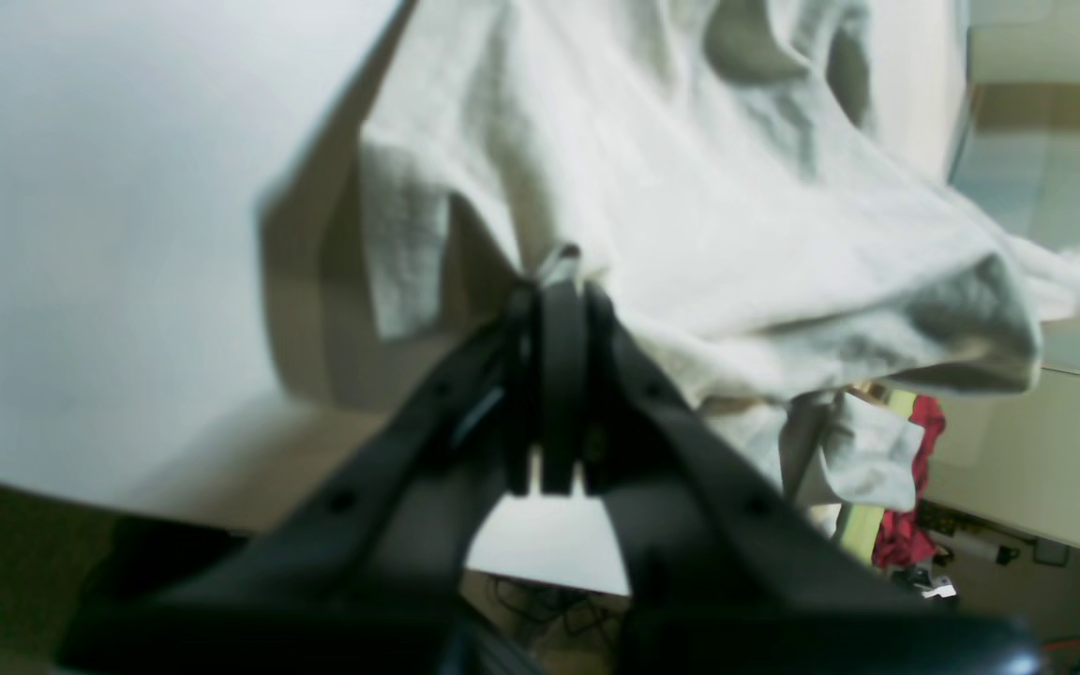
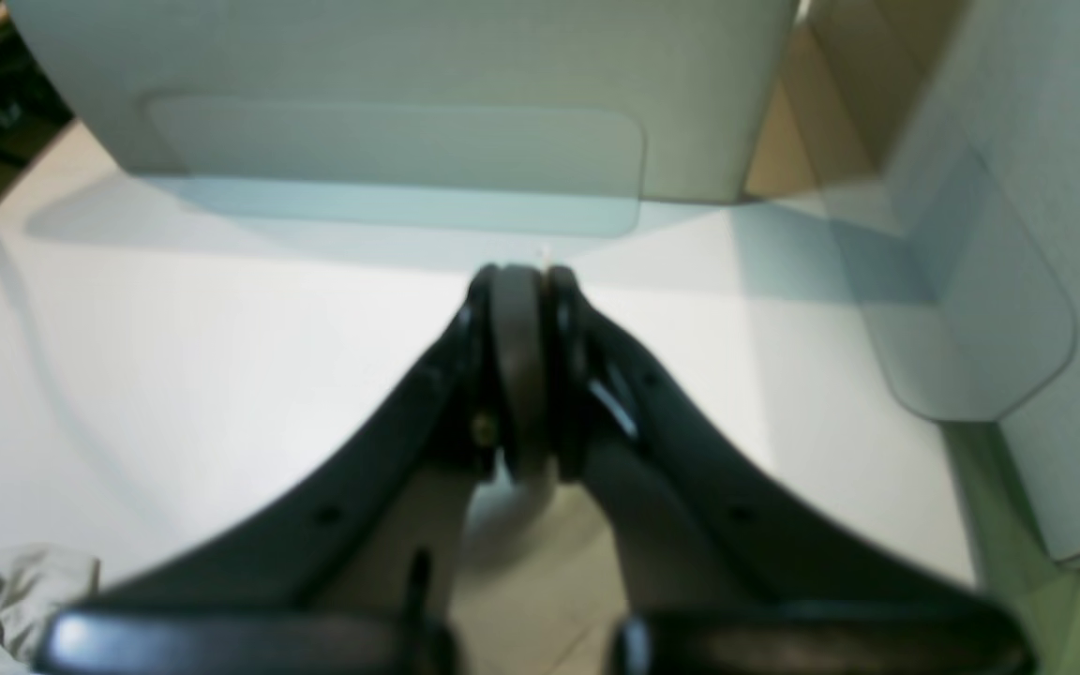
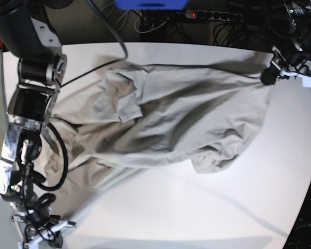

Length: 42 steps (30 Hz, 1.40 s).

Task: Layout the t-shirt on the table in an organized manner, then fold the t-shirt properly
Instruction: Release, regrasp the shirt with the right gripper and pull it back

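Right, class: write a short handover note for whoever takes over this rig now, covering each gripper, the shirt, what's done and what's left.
Left gripper: jaws shut on an edge of the t-shirt, holding it raised at the table's far corner.
Right gripper: jaws shut on another part of the t-shirt, holding it raised.
T-shirt: spread across the table but creased, one part bunched near the middle.
Done: partly spread out.
Left: flatten it, then fold.

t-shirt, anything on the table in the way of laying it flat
Nothing visible: the table around the t-shirt is bare. The left gripper is shut on a bit of the cloth; the right gripper is shut on another bit.
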### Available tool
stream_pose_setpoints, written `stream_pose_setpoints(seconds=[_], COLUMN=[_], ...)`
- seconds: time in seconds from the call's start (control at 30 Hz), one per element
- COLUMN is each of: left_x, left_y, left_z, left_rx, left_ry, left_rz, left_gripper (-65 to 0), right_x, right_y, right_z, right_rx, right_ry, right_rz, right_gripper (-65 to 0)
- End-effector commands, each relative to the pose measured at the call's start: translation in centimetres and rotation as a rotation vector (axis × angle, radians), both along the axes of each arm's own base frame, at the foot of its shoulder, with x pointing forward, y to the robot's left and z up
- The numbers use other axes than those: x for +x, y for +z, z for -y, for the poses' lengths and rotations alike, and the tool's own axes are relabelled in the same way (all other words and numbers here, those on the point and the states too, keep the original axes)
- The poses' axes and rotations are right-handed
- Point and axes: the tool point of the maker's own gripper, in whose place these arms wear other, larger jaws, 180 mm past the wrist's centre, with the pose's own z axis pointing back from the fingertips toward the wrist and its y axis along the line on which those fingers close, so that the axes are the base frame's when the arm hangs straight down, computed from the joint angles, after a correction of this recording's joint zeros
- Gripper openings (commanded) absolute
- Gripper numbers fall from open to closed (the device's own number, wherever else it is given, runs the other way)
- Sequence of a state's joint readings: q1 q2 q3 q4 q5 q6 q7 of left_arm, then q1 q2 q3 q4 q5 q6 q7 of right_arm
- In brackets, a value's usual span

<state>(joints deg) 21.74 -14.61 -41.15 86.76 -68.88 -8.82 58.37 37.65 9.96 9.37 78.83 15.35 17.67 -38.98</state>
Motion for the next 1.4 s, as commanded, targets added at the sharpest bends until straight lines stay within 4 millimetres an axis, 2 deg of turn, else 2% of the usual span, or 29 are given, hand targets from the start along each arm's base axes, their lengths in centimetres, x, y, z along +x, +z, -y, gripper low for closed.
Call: stream_pose_setpoints(seconds=[0.0, 0.13, 0.23, 0.33, 0.47, 0.6, 0.8, 0.9, 0.97, 1.1, 1.17, 1.3, 1.37], left_x=[0.6, 0.0, -0.3, -0.5, -1.0, -1.1, -1.2, -1.2, -1.2, -1.2, -1.3, -0.7, -0.4], left_y=[1.3, 1.1, 0.9, 0.8, 1.3, 1.7, 1.7, 1.6, 1.6, 1.6, 1.5, 1.8, 1.9], left_z=[-0.3, -0.3, -0.3, -0.5, -2.2, -3.1, -3.2, -3.1, -3.2, -3.2, -2.9, -2.0, -1.7], left_rx=[-0.017, -0.017, -0.017, -0.013, 0.005, 0.016, 0.018, 0.015, 0.014, 0.016, 0.005, -0.020, -0.029], left_ry=[0.011, 0.011, 0.011, 0.015, 0.062, 0.085, 0.089, 0.089, 0.090, 0.081, 0.058, 0.013, 0.002], left_rz=[0.038, 0.026, 0.018, 0.013, 0.021, 0.029, 0.028, 0.026, 0.027, 0.022, 0.004, 0.001, 0.005], left_gripper=[-64.7, -64.7, -64.7, -64.7, -64.7, -64.7, -64.7, -64.6, -64.6, -64.5, -64.5, -64.4, -64.4], right_x=[0.9, 2.2, 2.8, 3.4, 4.1, 4.8, 5.6, 5.9, 6.0, 5.8, 5.6, 3.7, 1.8], right_y=[3.6, 5.2, 7.0, 8.6, 9.5, 8.3, 3.6, 1.3, 0.1, -1.8, -2.0, -1.8, -1.6], right_z=[0.5, 0.7, 0.8, 1.8, 2.4, 2.5, 3.7, 3.7, 3.5, 2.9, 2.3, 2.0, 1.4], right_rx=[0.013, 0.029, 0.037, 0.076, 0.105, 0.120, 0.137, 0.148, 0.152, 0.132, 0.099, 0.048, 0.017], right_ry=[-0.013, -0.016, -0.018, -0.073, -0.106, -0.112, -0.137, -0.139, -0.135, -0.121, -0.103, -0.091, -0.076], right_rz=[0.090, 0.102, 0.130, 0.146, 0.154, 0.142, 0.041, -0.018, -0.053, -0.101, -0.100, -0.054, -0.046], right_gripper=[-65.0, -65.0, -65.0, -65.0, -65.0, -65.0, -65.0, -65.0, -61.0, -48.4, -41.9, -30.5, -26.9])
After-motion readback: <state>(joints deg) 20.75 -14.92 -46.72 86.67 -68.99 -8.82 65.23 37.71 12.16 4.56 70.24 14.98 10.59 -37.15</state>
